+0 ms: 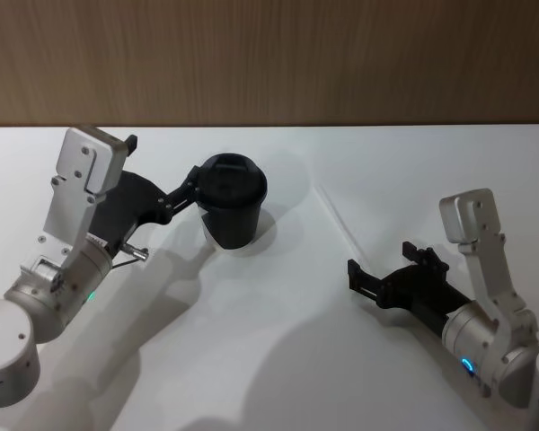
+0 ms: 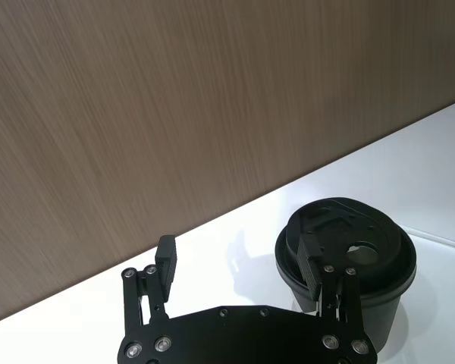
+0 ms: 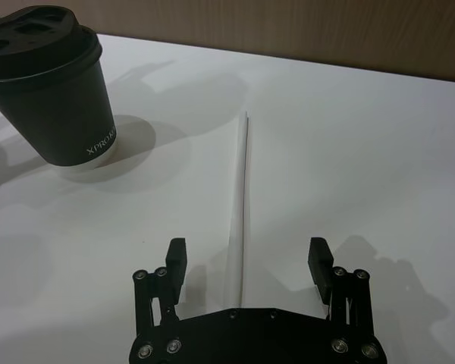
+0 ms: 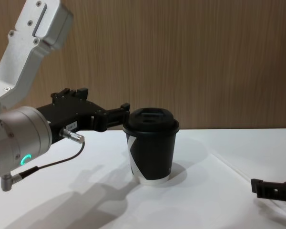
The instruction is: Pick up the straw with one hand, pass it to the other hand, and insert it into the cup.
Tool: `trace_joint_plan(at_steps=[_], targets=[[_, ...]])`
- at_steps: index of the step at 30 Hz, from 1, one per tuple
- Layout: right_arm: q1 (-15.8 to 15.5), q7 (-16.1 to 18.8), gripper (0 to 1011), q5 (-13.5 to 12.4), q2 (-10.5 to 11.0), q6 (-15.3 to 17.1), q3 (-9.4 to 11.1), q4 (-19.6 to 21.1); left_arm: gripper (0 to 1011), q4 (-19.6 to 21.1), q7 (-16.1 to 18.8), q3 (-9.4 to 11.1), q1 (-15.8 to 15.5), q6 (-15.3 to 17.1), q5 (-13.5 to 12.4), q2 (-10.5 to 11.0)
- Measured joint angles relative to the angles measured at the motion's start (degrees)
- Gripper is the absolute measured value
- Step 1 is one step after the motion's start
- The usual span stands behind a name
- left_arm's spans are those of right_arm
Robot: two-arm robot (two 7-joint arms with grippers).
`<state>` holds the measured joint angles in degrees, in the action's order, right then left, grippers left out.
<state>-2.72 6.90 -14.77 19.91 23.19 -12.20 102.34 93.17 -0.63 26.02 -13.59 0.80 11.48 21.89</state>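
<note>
The black cup [image 1: 234, 208] with its domed lid stands upright at the table's centre-left, also seen as the cup [image 4: 151, 149] and the cup [image 3: 57, 98]. The white straw [image 1: 340, 224] lies flat on the table to its right, and it runs as the straw [image 3: 240, 205] away from the right gripper [image 3: 247, 254], which hovers open over its near end. In the head view that right gripper [image 1: 382, 268] is low at the right. My left gripper [image 2: 239, 262] is open beside the cup [image 2: 349, 262], one finger [image 2: 312, 262] at the lid's edge; the left gripper [image 1: 190, 187] holds nothing.
A wood-panelled wall [image 1: 269, 58] runs behind the white table [image 1: 278, 359]. A thin cable and plug [image 4: 71, 136] hang off the left wrist. Bare tabletop lies in front of the cup and between the two arms.
</note>
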Motion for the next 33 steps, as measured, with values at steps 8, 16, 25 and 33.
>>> trace_joint_plan(at_steps=[8,16,25,33], targets=[[0.4,1.0,1001,0.0,-0.2,-0.6,0.3,-1.1,1000,0.0,0.0,0.0,0.0,0.0,0.0,0.0],[0.6,1.8,1001,0.1,-0.3,-1.0,0.4,-1.9,1000,0.0,0.0,0.0,0.0,0.0,0.0,0.0],[0.7,2.3,1001,0.7,-0.5,-1.3,0.4,-2.7,1000,0.0,0.0,0.0,0.0,0.0,0.0,0.0],[0.7,2.5,959,1.3,-0.7,-1.6,0.4,-3.2,1000,0.0,0.0,0.0,0.0,0.0,0.0,0.0]])
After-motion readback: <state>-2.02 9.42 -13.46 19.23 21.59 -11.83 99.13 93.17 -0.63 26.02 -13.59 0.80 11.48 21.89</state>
